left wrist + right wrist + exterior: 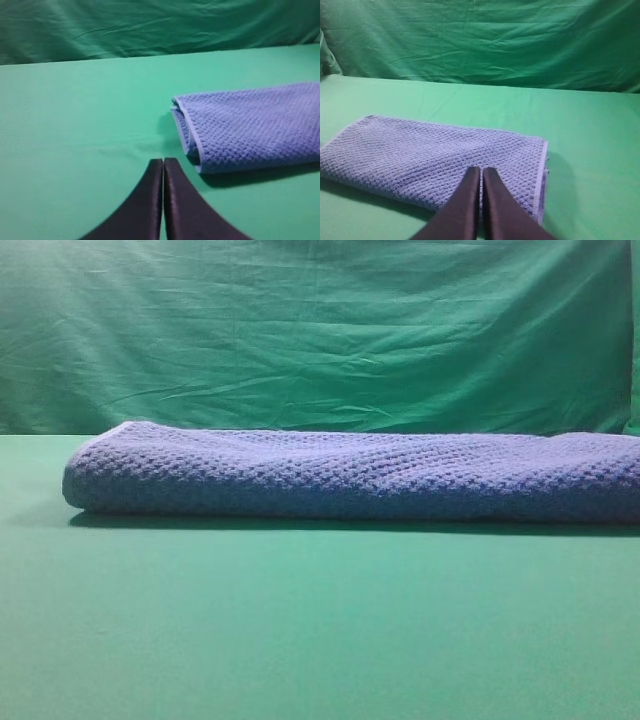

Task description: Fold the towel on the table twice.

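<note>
Towel [350, 475] lies folded, seemingly twice, on table [300, 620].

Low frontal exterior view, close wrist views facing backdrop, all sharing towel [350, 475]

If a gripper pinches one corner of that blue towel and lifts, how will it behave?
Probably floppy: the towel lies in soft rounded folded layers, so they would likely sag open. Its bumpy waffle weave should grip well. Pushed, it would probably bunch on the table rather than slide whole.

I see my left gripper [163, 162] with its dark fingers [145, 200] pressed together, holding nothing; my right gripper [481, 171] likewise has fingers [497, 205] closed, empty.
</note>
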Action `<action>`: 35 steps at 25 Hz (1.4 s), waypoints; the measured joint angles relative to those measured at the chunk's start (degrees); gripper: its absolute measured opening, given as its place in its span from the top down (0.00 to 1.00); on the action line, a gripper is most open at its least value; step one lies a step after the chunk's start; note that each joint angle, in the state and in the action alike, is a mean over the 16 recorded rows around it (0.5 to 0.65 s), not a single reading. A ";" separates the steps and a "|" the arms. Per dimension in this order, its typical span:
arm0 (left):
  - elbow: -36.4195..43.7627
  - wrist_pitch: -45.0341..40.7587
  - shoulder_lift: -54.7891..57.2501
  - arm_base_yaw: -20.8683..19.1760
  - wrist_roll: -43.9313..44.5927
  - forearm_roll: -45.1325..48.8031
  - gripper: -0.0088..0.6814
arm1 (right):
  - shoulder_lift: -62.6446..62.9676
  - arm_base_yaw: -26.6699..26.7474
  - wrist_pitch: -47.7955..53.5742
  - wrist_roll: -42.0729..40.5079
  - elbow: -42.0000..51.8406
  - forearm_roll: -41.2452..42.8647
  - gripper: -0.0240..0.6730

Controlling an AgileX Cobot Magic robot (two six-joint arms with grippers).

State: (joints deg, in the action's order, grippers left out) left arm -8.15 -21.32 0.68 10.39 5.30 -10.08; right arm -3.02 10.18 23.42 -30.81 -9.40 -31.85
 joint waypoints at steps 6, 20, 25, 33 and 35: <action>0.06 1.45 0.00 0.00 -0.05 -2.64 0.99 | 0.00 0.00 0.35 -0.04 0.21 -0.36 0.97; 5.64 1.97 0.00 0.00 -0.08 -2.46 0.99 | 0.00 0.00 -0.44 -0.07 4.26 6.88 0.97; 8.06 2.04 0.00 0.00 -0.08 -1.87 0.99 | 0.00 0.00 -1.27 -0.09 7.56 11.59 0.97; 8.98 2.15 0.00 0.00 -0.08 -1.47 0.99 | 0.00 0.00 -1.60 -0.15 10.69 13.38 0.97; 8.98 2.16 0.00 0.00 -0.08 -1.53 0.99 | 0.00 0.00 -1.53 -0.16 10.87 12.70 0.97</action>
State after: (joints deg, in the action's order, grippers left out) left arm 0.83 -19.16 0.68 10.39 5.22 -11.62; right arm -3.02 10.18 21.90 -30.97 1.47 -19.15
